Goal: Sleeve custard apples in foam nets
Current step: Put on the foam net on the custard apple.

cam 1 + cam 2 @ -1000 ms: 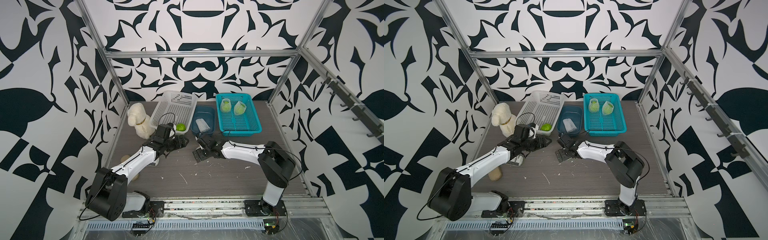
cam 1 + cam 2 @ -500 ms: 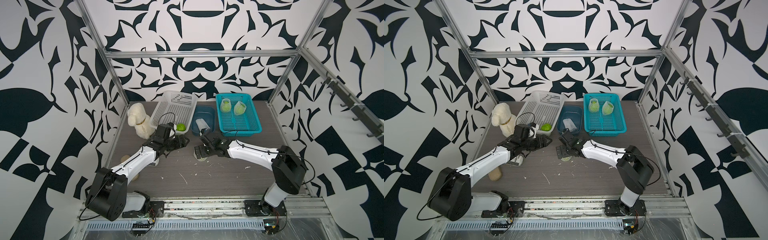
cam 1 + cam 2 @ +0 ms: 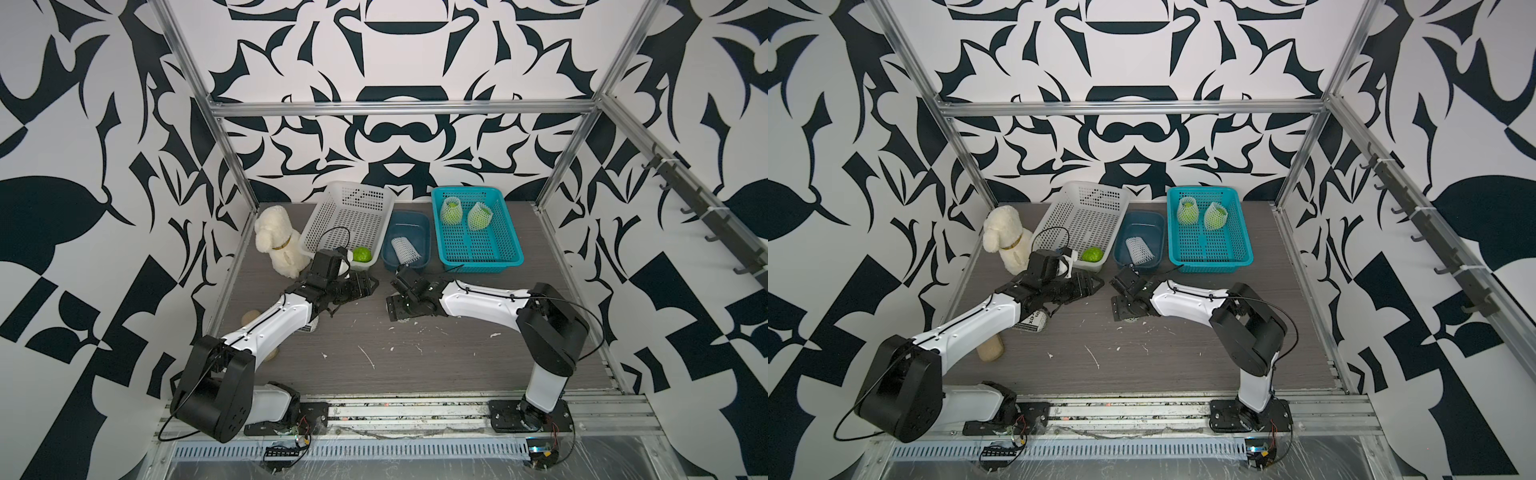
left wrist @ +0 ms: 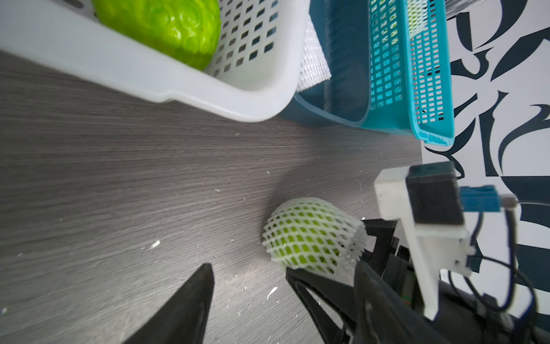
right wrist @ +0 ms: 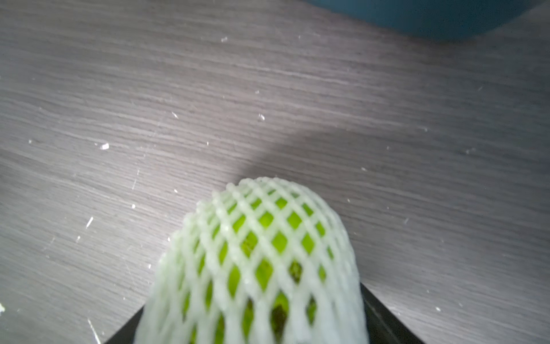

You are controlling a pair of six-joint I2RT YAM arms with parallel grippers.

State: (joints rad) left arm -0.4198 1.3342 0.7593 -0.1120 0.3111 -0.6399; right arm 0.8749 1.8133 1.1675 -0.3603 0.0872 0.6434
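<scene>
While three apples (image 3: 451, 210) (image 3: 479, 216) (image 4: 309, 235) wear nets (image 5: 269, 190), one bare apple (image 3: 361, 254), one spare net (image 3: 405, 249).

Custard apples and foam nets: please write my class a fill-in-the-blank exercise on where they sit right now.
The teal basket holds ____ sleeved custard apples.
The bare custard apple lies in a perforated basket coloured ____.
The dark blue tub holds ____ empty foam net.
The jaws of the right gripper flank a netted custard apple resting on the ____.
Missing words: two; white; one; table.
</scene>
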